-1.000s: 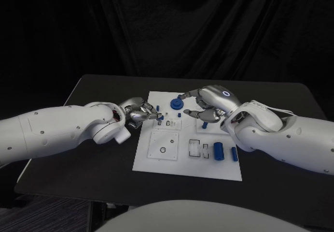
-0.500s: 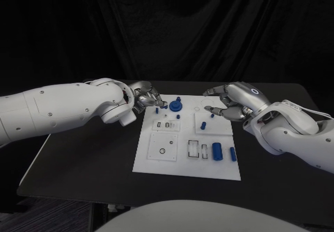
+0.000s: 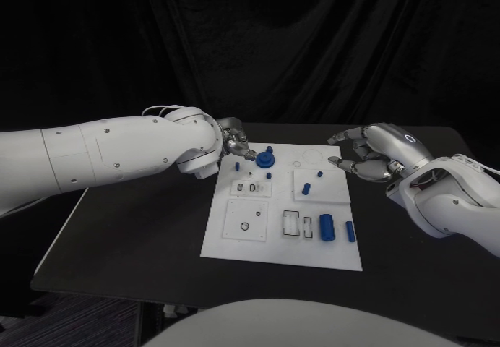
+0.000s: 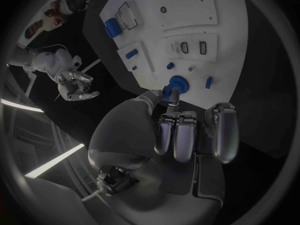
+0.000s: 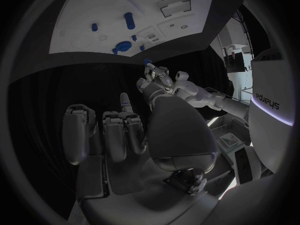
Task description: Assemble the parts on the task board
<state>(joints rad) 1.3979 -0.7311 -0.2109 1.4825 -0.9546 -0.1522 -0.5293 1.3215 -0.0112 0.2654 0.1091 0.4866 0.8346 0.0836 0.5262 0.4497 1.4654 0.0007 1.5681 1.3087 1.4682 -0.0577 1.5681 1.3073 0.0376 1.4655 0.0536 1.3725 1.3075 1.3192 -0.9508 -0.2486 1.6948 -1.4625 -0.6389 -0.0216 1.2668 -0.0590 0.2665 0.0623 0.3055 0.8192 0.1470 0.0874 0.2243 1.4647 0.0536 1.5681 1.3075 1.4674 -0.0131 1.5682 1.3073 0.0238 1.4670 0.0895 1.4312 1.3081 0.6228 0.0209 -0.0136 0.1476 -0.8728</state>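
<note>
The left hand (image 3: 231, 142) pinches a small blue part (image 5: 147, 61), plain in the right wrist view, over the task board's far left area; the right hand (image 3: 367, 157) hovers empty, fingers apart

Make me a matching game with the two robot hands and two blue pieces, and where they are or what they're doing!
1. silver left robot hand
2. silver right robot hand
3. thick blue cylinder
4. round blue disc part

A. lies near the white task board's front right
B. holds nothing, beside the board
C. pinches a tiny blue piece
D. sits at the board's far left

Pairs: 1-C, 2-B, 3-A, 4-D
</note>
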